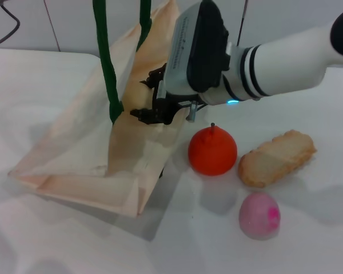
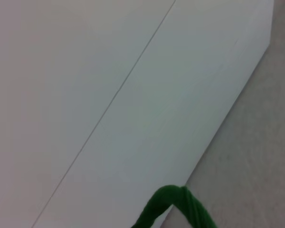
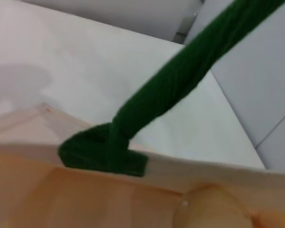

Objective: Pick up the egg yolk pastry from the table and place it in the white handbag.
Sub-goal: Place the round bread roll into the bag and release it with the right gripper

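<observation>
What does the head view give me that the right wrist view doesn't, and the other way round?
Only the head view shows the right gripper over the mouth of the white handbag, plus the orange fruit, the toasted bread slice and the pink ball on the table.

Only the right wrist view shows a pale rounded shape at the bag's rim, probably the egg yolk pastry.

Both show the bag's cream cloth and a green handle stretched upward.

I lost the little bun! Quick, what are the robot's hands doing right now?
Right gripper: at the white handbag's open top; partly open, most likely holding something. A pale round thing shows inside the bag, maybe the bun.
Left gripper: not in view.
</observation>
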Available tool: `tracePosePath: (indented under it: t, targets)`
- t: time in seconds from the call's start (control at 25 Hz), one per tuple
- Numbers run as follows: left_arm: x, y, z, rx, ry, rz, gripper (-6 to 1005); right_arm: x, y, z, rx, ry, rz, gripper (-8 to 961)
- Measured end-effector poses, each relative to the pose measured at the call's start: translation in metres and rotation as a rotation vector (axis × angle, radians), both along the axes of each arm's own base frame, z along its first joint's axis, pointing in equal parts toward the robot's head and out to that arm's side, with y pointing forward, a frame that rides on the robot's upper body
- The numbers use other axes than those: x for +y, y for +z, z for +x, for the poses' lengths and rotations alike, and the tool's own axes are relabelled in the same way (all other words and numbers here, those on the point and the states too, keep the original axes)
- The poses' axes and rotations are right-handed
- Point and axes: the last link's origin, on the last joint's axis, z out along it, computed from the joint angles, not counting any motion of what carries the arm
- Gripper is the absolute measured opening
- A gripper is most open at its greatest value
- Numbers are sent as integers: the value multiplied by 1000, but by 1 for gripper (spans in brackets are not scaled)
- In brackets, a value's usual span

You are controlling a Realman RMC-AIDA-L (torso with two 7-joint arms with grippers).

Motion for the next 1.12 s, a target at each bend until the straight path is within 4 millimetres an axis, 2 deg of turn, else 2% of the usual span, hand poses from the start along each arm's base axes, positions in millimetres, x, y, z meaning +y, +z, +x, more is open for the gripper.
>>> tracePosePath:
  t: [0.4,0.76,1.0,1.12]
  targets:
    - [-1,1,-1,-14,2,10,243,-6,-15,-4,-3,66,39,562]
    - [-5,7,-13,-39,37,46,248,-17,-20,-14,11,113,14,562]
    - [-10,10,-25,-42,68,64,251,-26,-16,-19,57,130,8,636]
    - [-12,12,-33,-45,100,85,253,-27,-9,-17,81,119,20,759]
